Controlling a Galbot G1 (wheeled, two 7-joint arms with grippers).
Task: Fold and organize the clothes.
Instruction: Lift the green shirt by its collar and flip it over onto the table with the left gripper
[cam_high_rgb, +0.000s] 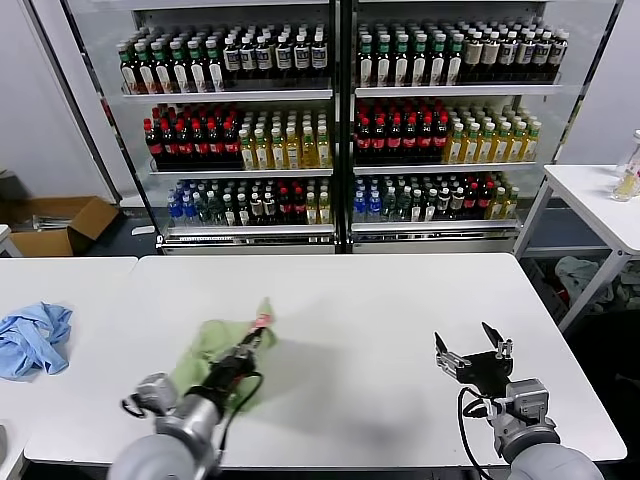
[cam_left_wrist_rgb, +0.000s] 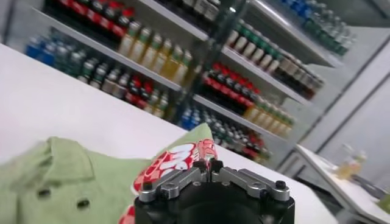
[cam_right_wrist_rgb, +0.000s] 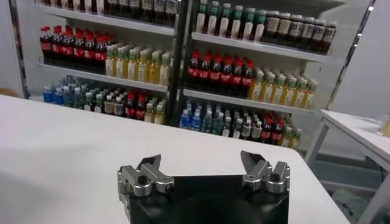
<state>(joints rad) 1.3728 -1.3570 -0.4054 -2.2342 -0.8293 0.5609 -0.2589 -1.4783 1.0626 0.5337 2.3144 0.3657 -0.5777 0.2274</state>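
Observation:
The light green polo shirt (cam_high_rgb: 215, 355) lies bunched on the white table (cam_high_rgb: 380, 300), left of centre. My left gripper (cam_high_rgb: 258, 338) is shut on its fabric and lifts a peak of cloth with the red-and-white print. In the left wrist view the shut gripper (cam_left_wrist_rgb: 208, 165) pinches the printed cloth, with the shirt's collar and buttons (cam_left_wrist_rgb: 55, 182) beside it. My right gripper (cam_high_rgb: 472, 352) is open and empty above the table's front right; in the right wrist view (cam_right_wrist_rgb: 204, 167) only bare table lies beyond it.
A light blue cloth (cam_high_rgb: 32, 338) lies on the left side table. Glass-door drink coolers (cam_high_rgb: 340, 120) stand behind the table. A second white table (cam_high_rgb: 600, 200) with bottles is at the far right. A cardboard box (cam_high_rgb: 55, 225) sits on the floor at left.

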